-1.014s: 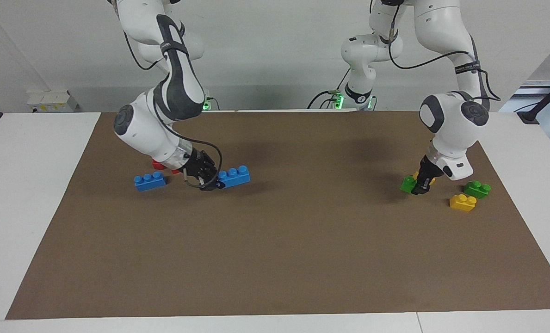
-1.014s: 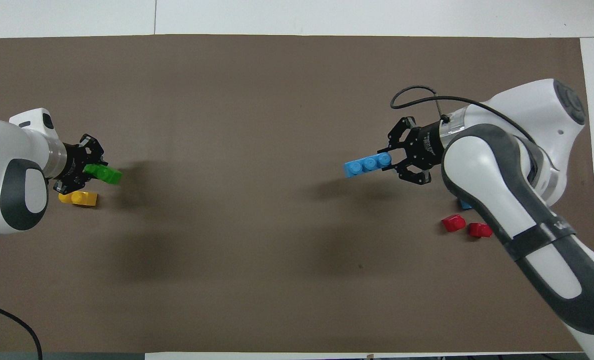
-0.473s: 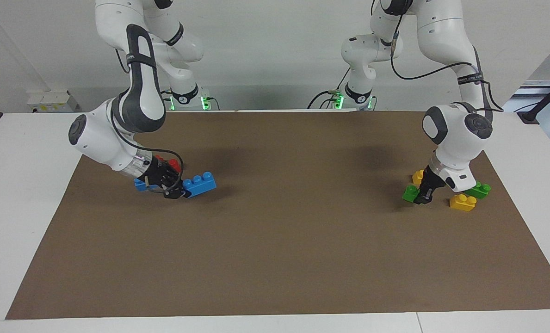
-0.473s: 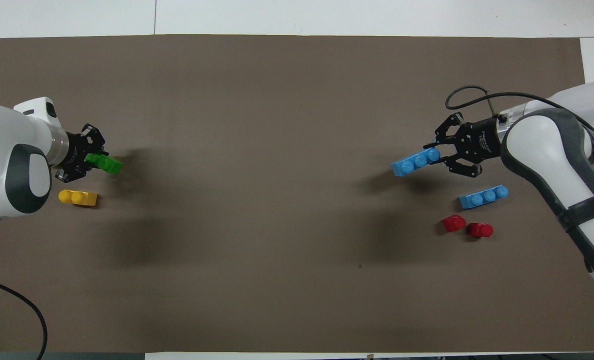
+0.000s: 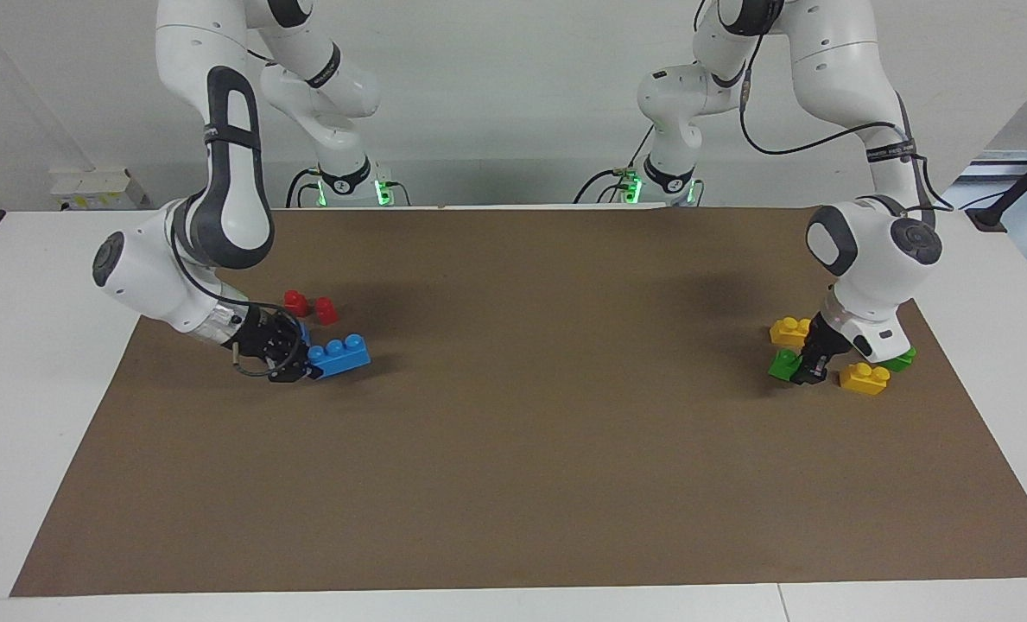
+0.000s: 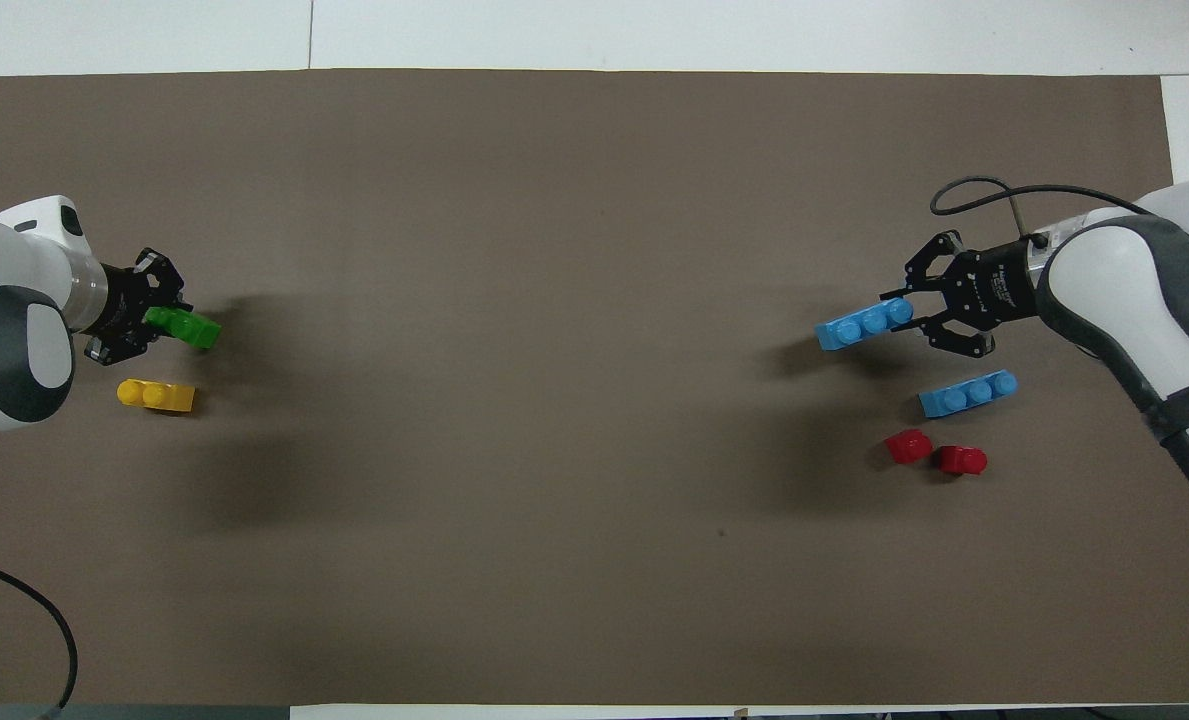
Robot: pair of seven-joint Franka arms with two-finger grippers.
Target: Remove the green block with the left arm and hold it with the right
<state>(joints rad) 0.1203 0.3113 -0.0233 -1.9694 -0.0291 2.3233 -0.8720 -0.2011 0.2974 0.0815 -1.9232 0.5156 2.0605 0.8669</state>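
Note:
My left gripper (image 5: 802,367) (image 6: 159,322) is shut on the green block (image 5: 782,364) (image 6: 186,326), low at the mat toward the left arm's end of the table. Whether the block rests on the mat I cannot tell. My right gripper (image 5: 306,367) (image 6: 904,318) is shut on one end of a blue three-stud brick (image 5: 339,355) (image 6: 862,326), held tilted just over the mat toward the right arm's end.
A yellow brick (image 5: 789,329) (image 6: 156,396) lies nearer to the robots than the green block. Another yellow brick (image 5: 864,378) and a darker green brick (image 5: 900,356) lie beside the left gripper. A second blue brick (image 6: 967,393) and two red pieces (image 5: 310,307) (image 6: 909,446) lie by the right gripper.
The right arm has carried the blue brick toward its own end of the table. The left gripper has shifted with the green block toward the left arm's end and lower.

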